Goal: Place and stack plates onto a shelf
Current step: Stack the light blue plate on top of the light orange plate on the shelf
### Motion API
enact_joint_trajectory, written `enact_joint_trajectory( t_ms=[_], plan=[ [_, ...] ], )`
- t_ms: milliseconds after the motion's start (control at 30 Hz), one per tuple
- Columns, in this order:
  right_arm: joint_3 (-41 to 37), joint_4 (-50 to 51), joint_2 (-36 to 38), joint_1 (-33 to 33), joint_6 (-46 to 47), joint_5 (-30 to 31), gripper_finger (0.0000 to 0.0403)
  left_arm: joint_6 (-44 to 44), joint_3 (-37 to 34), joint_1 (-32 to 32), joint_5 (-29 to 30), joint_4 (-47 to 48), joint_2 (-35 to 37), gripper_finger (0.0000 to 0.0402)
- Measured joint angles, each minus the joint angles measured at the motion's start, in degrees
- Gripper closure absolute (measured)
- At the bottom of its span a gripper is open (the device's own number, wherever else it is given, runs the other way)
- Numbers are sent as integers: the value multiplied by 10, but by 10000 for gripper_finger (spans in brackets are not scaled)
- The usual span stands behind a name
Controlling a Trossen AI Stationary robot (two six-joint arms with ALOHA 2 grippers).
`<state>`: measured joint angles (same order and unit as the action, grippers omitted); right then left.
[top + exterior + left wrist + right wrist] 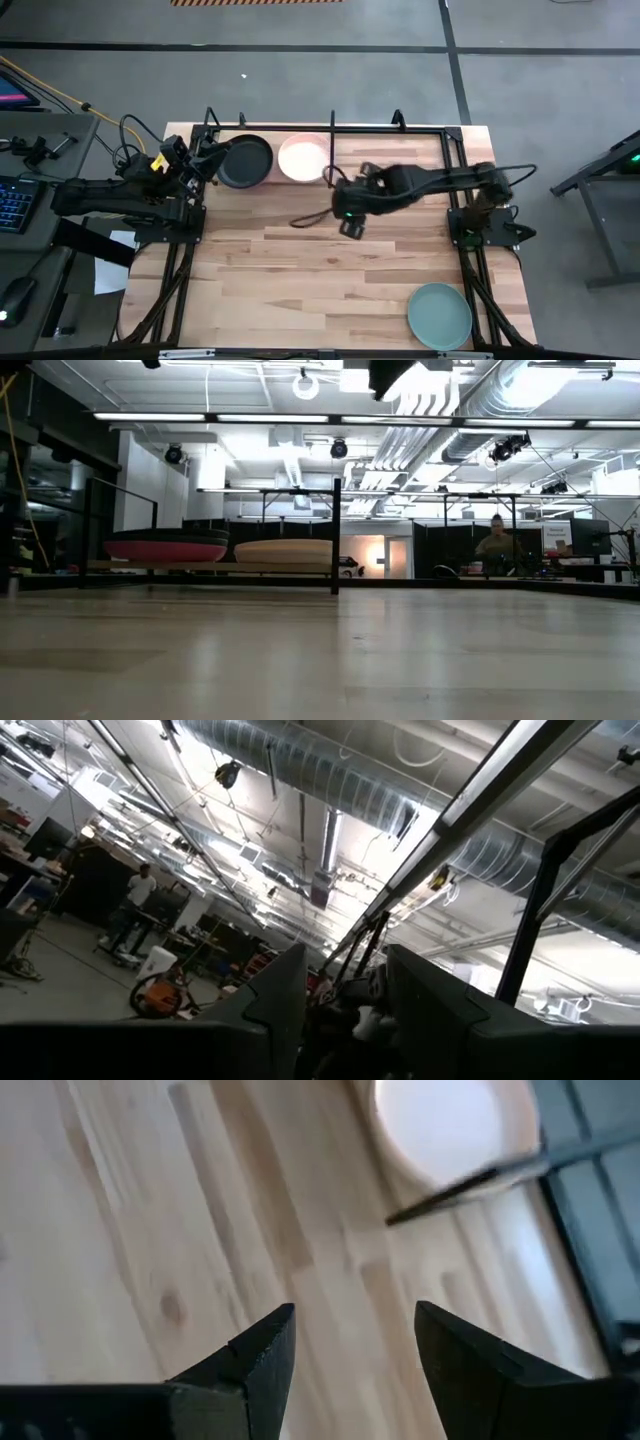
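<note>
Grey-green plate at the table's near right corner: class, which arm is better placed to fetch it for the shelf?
Right. The grey-green plate lies on the right arm's side; the right gripper is open and empty, while the left gripper is far across by the shelf.

- Both arms were dark, jointed, on black frame bases.
- Left arm (pixel 120 192) carried a yellow tag and looping black cable.
- Right arm (pixel 430 182) trailed black cable.
- Fingers (pixel 250 1365) were black and wedge-shaped.

Plates (pixel 245 162) (pixel 302 157) sit side by side in the shelf (pixel 332 130), ahead of the right gripper's fingers (pixel 262 1355); another plate (pixel 439 315) lies well behind them.
</note>
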<state>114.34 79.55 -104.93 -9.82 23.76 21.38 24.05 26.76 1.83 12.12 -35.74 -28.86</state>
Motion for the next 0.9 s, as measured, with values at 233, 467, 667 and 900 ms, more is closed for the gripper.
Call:
enact_joint_trajectory(
  t_ms=[233,467,667,900],
  plan=[
    [-330,-164,212,-22,150,-33,215,28,0,0,0,0,0,271],
    [-555,-388,396,-74,277,-111,215,29,0,0,0,11,0,271],
    [-625,-481,459,-102,248,-113,215,54,0,0,-3,35,-19,271],
    [-631,-501,461,-102,192,-110,215,65,0,-9,-44,54,-101,271]
  ],
)
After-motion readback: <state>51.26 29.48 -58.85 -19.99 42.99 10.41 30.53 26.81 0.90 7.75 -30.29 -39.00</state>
